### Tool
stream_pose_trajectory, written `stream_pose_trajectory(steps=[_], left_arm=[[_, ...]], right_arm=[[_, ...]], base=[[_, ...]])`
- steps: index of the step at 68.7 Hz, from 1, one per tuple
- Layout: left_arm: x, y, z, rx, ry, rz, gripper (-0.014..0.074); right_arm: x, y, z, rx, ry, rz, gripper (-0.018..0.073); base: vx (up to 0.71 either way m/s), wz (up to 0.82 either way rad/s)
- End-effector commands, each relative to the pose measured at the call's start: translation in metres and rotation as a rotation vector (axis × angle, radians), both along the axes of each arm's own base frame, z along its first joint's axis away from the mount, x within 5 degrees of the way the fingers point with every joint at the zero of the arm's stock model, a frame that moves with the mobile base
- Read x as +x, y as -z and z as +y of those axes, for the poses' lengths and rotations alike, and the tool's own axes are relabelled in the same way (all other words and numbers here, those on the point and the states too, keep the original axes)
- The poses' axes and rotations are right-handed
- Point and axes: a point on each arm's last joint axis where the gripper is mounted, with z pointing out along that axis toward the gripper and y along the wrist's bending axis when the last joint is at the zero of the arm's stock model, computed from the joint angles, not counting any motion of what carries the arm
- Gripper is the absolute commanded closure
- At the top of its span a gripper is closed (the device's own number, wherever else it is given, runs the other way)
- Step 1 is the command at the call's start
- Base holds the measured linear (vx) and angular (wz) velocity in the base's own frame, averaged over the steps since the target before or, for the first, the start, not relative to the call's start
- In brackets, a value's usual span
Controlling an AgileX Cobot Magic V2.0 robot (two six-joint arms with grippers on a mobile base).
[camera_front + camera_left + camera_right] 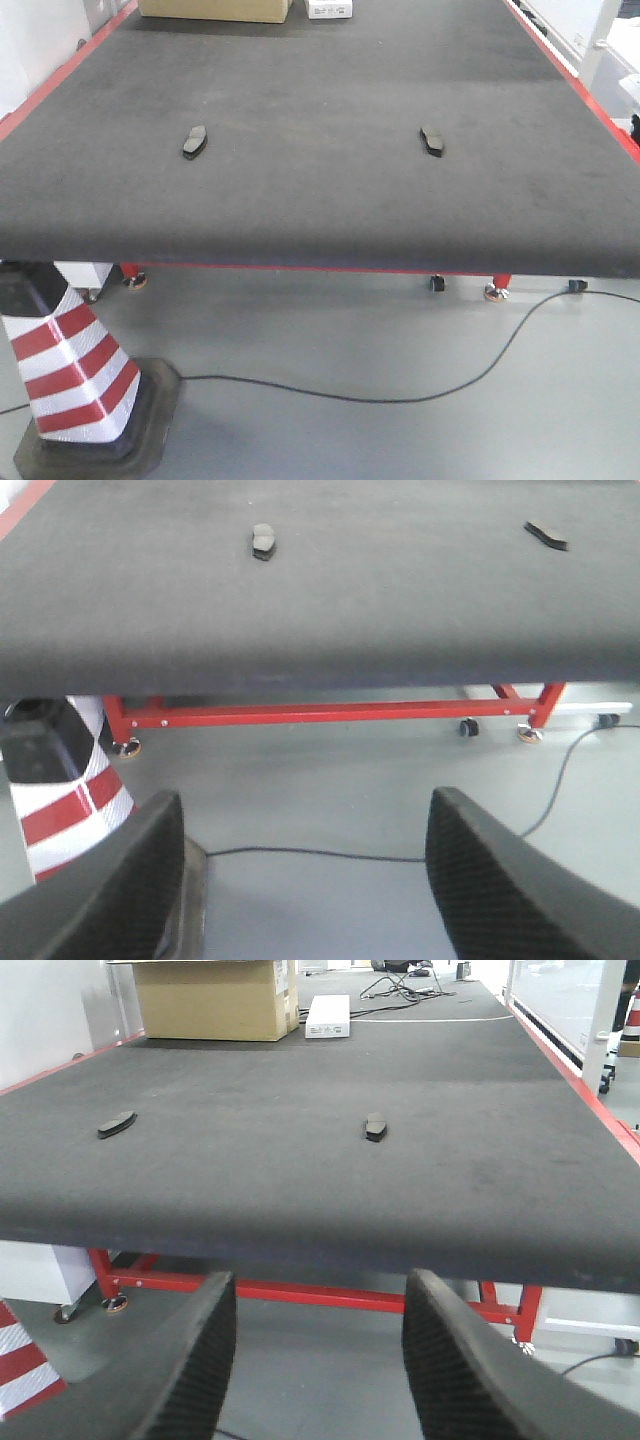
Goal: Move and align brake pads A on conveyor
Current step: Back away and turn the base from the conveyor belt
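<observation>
Two dark-grey brake pads lie flat on the dark conveyor (pixel 320 190): one on the left (pixel 195 141) and one on the right (pixel 432 140), far apart. The left wrist view shows them as the left pad (pixel 263 540) and the right pad (pixel 546 534); the right wrist view shows the left pad (pixel 116 1124) and the right pad (pixel 375 1127). My left gripper (pixel 305 825) hangs open over the floor, above and in front of the belt's near edge. My right gripper (pixel 320 1295) is open too, also short of the belt edge. Neither holds anything.
A cardboard box (pixel 213 998) and a small white box (pixel 328 1016) sit at the belt's far end. A red-and-white cone (pixel 65 365) stands on the floor at front left. A black cable (pixel 400 395) runs across the grey floor. Red frame legs (pixel 300 712) stand under the belt.
</observation>
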Motion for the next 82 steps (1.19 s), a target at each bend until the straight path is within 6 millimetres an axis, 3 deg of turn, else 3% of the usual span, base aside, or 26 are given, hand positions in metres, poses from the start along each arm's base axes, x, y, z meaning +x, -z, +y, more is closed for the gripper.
stream_pose_trajectory(steps=[1, 32, 82], left_arm=[[0.0028, -0.0141, -0.0006, -0.023, 0.0, -0.083, 0.0094], [0.0028, -0.0141, -0.0006, -0.023, 0.0, -0.083, 0.0094], [0.0028, -0.0141, -0.0006, -0.023, 0.0, -0.083, 0.0094]], right_arm=[[0.0002, -0.0136, -0.0003, -0.008, 0.002, -0.081, 0.0199], [0.0002, -0.0136, -0.0003, -0.008, 0.002, -0.081, 0.0199], [0.0002, -0.0136, -0.0003, -0.008, 0.002, -0.081, 0.0199]], base=[[-0.33, -0.02], [-0.23, -0.21], [-0.18, -0.82]])
